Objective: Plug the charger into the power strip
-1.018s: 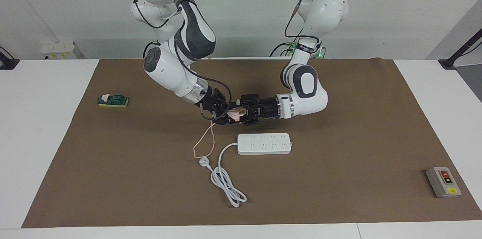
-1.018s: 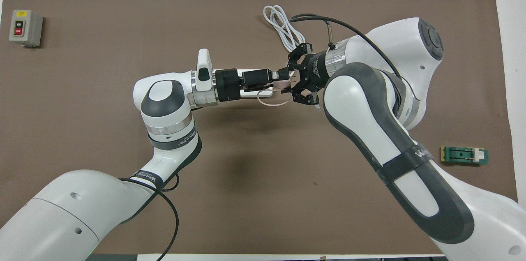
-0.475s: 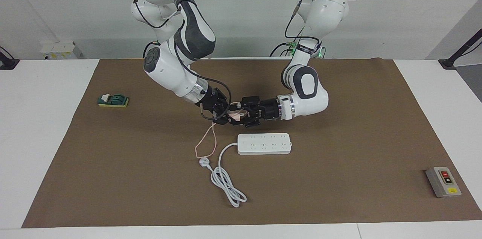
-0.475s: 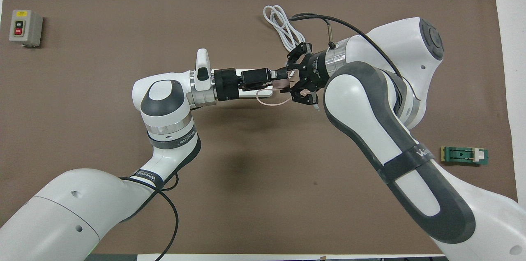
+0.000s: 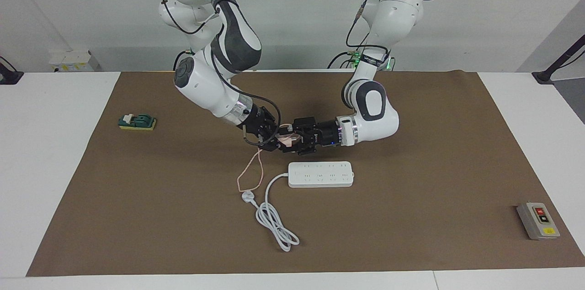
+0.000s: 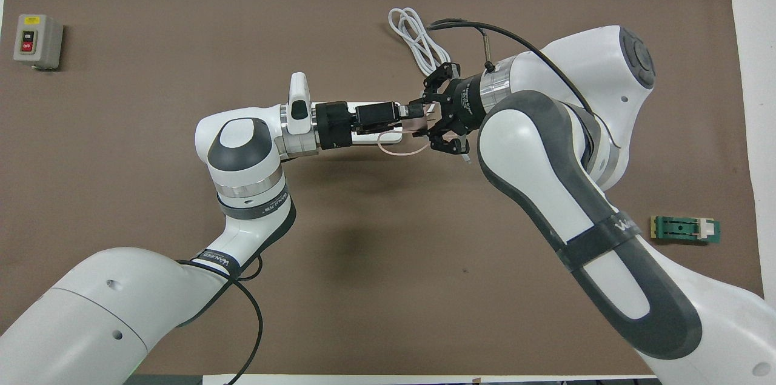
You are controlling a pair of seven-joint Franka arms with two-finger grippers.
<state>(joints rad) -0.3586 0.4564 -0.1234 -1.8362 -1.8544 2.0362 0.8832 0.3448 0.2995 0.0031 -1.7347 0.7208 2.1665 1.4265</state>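
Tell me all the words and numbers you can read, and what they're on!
"OFF", white on the red button of the grey switch box.
Yellow label on that box: too small to read.
White lettering on the left arm's wrist band: too blurred to read.
White lettering on the right arm's band: too blurred to read.
Power strip: no readable text.

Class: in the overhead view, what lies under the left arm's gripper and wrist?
The power strip: only a white sliver shows below the left gripper; its sockets are covered. The facing view shows it whole.
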